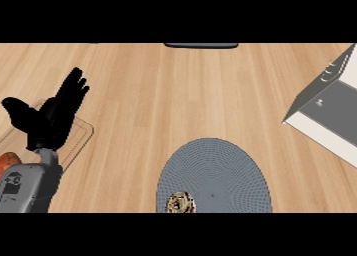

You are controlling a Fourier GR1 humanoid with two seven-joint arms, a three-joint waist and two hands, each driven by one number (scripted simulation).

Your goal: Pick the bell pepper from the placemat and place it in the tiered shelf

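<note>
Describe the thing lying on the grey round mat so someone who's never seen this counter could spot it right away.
On the wooden counter, find the round grey placemat near the lower middle. At its lower left edge lies a small, mottled brown and pale object, the only thing on the mat; what it is cannot be told.

— What colours do you make out?
— Pale wood-grain counter (181,95). A grey placemat (214,172), finely ribbed in rings, with something mottled brown and cream (180,202) on it.
— And the rest?
— Black left hand (48,117), grey forearm (22,187), white-and-grey shelf (332,107).
</note>
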